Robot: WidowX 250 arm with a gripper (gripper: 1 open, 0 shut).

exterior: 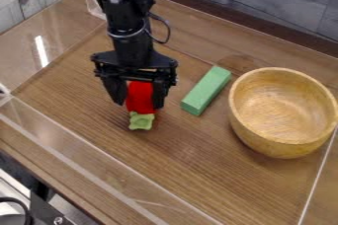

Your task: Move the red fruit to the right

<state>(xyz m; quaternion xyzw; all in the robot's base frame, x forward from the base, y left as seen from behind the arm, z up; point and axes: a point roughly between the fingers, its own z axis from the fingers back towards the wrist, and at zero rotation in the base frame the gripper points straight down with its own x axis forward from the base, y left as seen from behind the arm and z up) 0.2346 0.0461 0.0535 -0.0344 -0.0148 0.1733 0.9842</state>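
Observation:
The red fruit [138, 99] lies on the wooden table, a small red strawberry whose light green leafy cap [140, 121] points toward the camera. My black gripper [133, 97] hangs straight down over it, open, with one finger [111, 91] on the left of the fruit and the other on its right. The fingertips are low, close to the tabletop. Whether the fingers touch the fruit I cannot tell.
A plain green block [207, 90] lies just right of the gripper. A wooden bowl [283, 111] stands further right. A clear raised barrier [158, 170] runs along the table's front and left edges.

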